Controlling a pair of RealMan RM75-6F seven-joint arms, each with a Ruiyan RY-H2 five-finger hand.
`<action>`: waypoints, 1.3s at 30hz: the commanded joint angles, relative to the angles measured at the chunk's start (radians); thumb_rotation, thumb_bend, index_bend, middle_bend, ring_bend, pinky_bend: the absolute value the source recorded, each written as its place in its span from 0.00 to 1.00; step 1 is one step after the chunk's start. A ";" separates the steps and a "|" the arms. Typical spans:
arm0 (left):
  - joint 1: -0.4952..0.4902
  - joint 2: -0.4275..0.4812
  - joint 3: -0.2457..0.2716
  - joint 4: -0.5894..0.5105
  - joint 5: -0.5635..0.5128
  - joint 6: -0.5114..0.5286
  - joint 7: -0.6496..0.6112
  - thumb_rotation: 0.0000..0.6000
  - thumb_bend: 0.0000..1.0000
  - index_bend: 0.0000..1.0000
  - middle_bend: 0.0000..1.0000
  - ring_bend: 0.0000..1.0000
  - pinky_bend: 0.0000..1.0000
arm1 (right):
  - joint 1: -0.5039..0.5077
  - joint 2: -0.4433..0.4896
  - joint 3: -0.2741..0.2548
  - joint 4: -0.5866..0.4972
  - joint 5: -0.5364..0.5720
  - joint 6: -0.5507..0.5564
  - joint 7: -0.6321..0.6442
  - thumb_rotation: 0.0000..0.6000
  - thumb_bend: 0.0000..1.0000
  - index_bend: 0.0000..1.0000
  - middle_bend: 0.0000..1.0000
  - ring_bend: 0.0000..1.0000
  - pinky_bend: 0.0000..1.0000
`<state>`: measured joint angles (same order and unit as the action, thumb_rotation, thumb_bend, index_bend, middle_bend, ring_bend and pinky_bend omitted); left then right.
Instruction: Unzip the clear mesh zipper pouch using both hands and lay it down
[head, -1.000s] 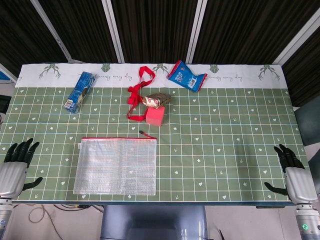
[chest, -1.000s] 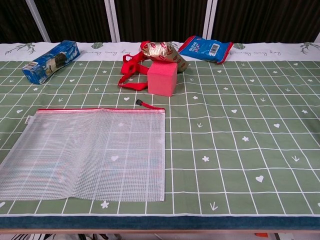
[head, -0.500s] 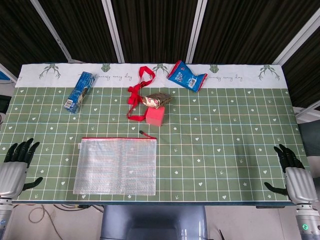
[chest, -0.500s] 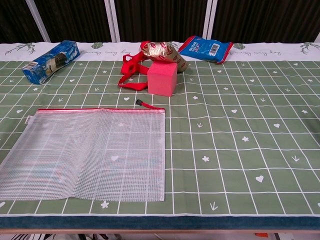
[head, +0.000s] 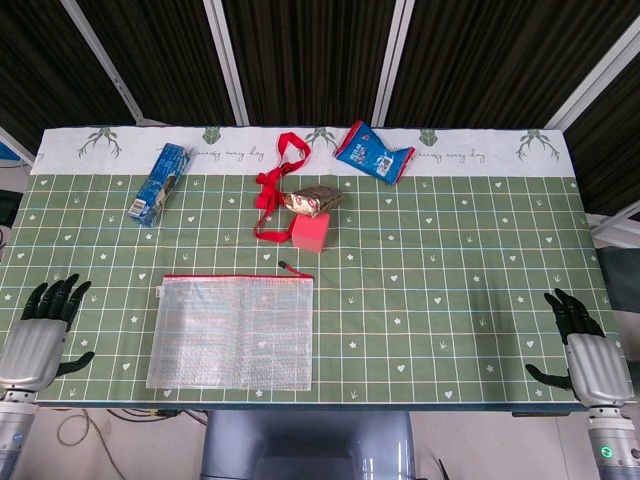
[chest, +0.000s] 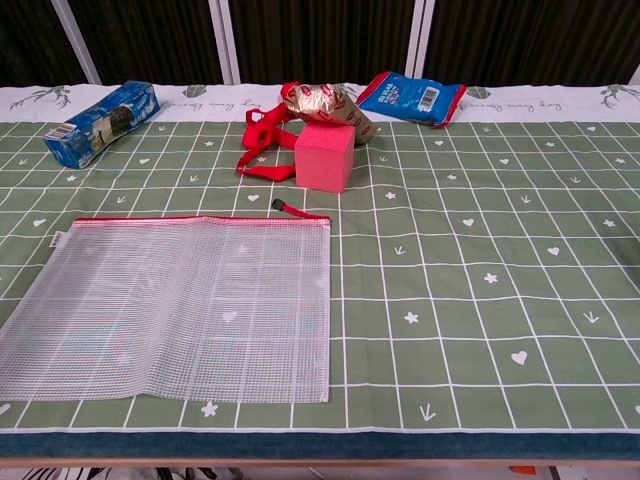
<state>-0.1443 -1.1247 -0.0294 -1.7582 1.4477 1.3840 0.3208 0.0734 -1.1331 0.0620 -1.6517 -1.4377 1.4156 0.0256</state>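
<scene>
1. A pink block (chest: 324, 157) sits on the far side, touching a red strap (chest: 262, 140) and a brown wrapper (chest: 326, 102); blue packets (chest: 101, 122) lie far left and far right.
2. The pouch (chest: 175, 305) lies flat near left, red zipper (chest: 200, 220) along its far edge, pull (chest: 279, 205) at the right.
3. The left hand (head: 38, 335) and right hand (head: 583, 345) hover over the table's (head: 480, 290) near corners, fingers spread, holding nothing.

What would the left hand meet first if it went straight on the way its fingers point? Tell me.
Probably nothing soon: the left hand points up the green tablecloth, left of the mesh pouch. The blue snack pack lies far ahead, likely off to the right of that line.
</scene>
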 joint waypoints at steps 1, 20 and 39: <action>-0.046 -0.007 -0.036 -0.034 -0.022 -0.038 0.056 1.00 0.10 0.00 0.00 0.00 0.00 | 0.000 0.000 0.001 0.001 0.002 -0.001 0.002 1.00 0.18 0.00 0.00 0.00 0.21; -0.520 -0.283 -0.299 0.027 -0.506 -0.379 0.500 1.00 0.15 0.34 0.95 0.78 0.75 | 0.005 0.000 0.013 -0.005 0.036 -0.019 0.013 1.00 0.18 0.00 0.00 0.00 0.21; -0.925 -0.639 -0.296 0.448 -0.925 -0.480 0.720 1.00 0.27 0.44 1.00 0.93 0.87 | 0.008 0.011 0.019 -0.024 0.071 -0.046 0.038 1.00 0.18 0.00 0.00 0.00 0.21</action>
<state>-1.0354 -1.7275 -0.3344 -1.3525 0.5529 0.9249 1.0279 0.0816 -1.1223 0.0810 -1.6753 -1.3665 1.3693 0.0633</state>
